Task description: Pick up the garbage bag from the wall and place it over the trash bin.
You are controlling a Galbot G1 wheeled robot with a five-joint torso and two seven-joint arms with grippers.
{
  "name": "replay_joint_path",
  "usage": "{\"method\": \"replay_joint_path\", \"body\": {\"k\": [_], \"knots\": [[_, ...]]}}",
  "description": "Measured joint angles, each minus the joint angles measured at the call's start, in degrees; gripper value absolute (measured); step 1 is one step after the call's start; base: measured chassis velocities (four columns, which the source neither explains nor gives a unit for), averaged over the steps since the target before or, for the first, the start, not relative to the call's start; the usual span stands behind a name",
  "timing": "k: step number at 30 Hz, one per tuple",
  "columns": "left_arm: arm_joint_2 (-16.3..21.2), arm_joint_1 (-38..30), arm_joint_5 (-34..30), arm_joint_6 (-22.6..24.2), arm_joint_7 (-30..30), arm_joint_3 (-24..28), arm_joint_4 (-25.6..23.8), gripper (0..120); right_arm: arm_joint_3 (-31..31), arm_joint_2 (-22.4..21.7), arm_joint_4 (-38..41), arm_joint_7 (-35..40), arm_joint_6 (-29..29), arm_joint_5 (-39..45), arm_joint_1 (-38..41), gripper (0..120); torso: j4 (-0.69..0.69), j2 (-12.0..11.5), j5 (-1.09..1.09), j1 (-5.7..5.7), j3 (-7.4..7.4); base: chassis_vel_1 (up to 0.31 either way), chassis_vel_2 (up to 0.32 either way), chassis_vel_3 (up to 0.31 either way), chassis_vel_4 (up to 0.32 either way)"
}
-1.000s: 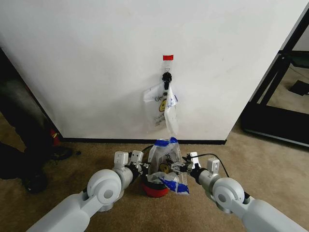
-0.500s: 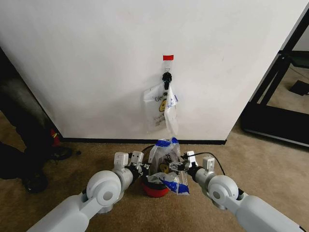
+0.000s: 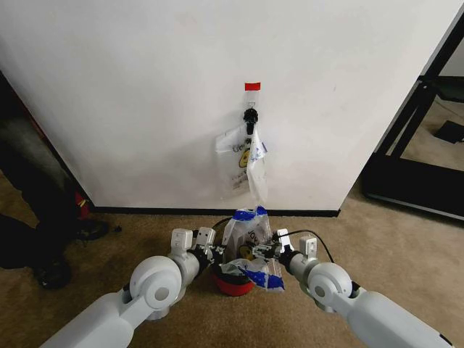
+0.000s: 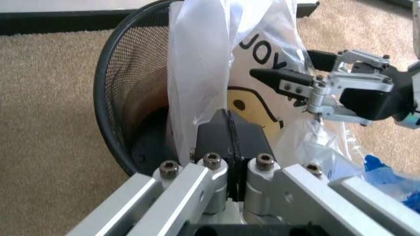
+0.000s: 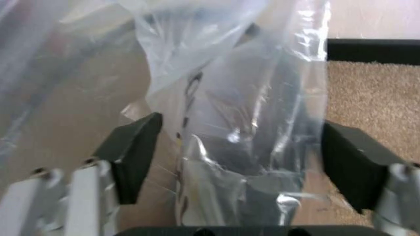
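The garbage bag (image 3: 249,233) stands crumpled over the trash bin (image 3: 233,283), a black mesh basket (image 4: 121,98) with a red base. My left gripper (image 4: 227,133) is shut on the bag's thin film (image 4: 196,73) at the bin's rim, on the bag's left side in the head view (image 3: 219,254). My right gripper (image 3: 262,251) sits at the bag's right side, open. Its fingers (image 5: 135,152) are spread wide with loose plastic (image 5: 243,98) between them. More bags (image 3: 245,163) hang from the black hook (image 3: 251,116) on the wall (image 3: 145,109), under the red tape (image 3: 252,86).
The black baseboard (image 3: 159,211) runs along the wall just behind the bin. A black metal frame (image 3: 406,138) stands at the right. A red object (image 3: 81,206) sits against the wall at the left. Tan carpet (image 3: 406,254) lies open on both sides.
My right arm has shifted left, closer to the bag. The bag's blue-printed lower edge has moved a little. The left arm has held still.
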Motion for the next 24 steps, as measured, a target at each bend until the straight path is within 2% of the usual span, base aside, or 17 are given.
{"method": "replay_joint_path", "body": {"k": [3, 8, 9, 11, 14, 15, 21, 24], "knots": [[0.0, 0.2, 0.0, 0.0, 0.0, 0.0, 0.0, 0, -0.1, 0.1, -0.2, 0.9, -1.2, 0.2, 0.3, 70, 0.0, 0.0, 0.0, 0.0, 0.0, 0.0, 0.0, 0.0, 0.0], [-0.4, 0.6, 0.7, 0.0, 0.4, 0.2, 0.0, 0, -0.5, 0.6, -0.3, 4.6, -5.1, 0.9, 1.4, 47, 0.0, 0.0, 0.0, 0.0, 0.0, 0.0, 0.0, 0.0, 0.0], [-0.4, 0.6, 0.7, 0.0, 0.4, 0.2, 0.0, 0, -0.5, 0.6, -0.3, 4.6, -5.1, 0.9, 1.4, 47, 0.0, 0.0, 0.0, 0.0, 0.0, 0.0, 0.0, 0.0, 0.0], [-0.4, 0.8, 1.0, -0.1, 0.6, 0.3, 0.0, 0, -0.5, 0.8, -0.3, 5.9, -6.1, 1.0, 1.7, 37, 0.0, 0.0, 0.0, 0.0, 0.0, 0.0, 0.0, 0.0, 0.0], [-0.4, 0.8, 1.3, -0.1, 0.7, 0.3, 0.0, 0, -0.4, 0.9, 0.0, 6.7, -6.4, 1.2, 1.5, 27, 0.0, 0.0, 0.0, 0.0, 0.0, 0.0, 0.0, 0.0, 0.0], [-0.4, 0.8, 1.3, -0.1, 0.7, 0.3, 0.0, 0, -0.4, 0.9, 0.0, 6.7, -6.4, 1.2, 1.5, 27, 0.0, 0.0, 0.0, 0.0, 0.0, 0.0, 0.0, 0.0, 0.0], [-0.1, -0.7, 1.3, -0.3, 0.7, 0.0, 0.1, 0, 1.1, 0.3, 1.6, 6.9, -5.9, 1.1, -0.3, 3, 0.0, 0.0, 0.0, 0.0, 0.0, 0.0, 0.0, 0.0, 0.0], [0.1, -1.0, 1.2, -0.3, 0.7, -0.5, 0.6, 0, 1.6, 0.2, 2.0, 6.8, -5.7, 0.9, -0.9, 1, -0.01, 0.0, 0.02, 0.0, 0.0, 0.0, 0.0, 0.0, 0.0]]}}
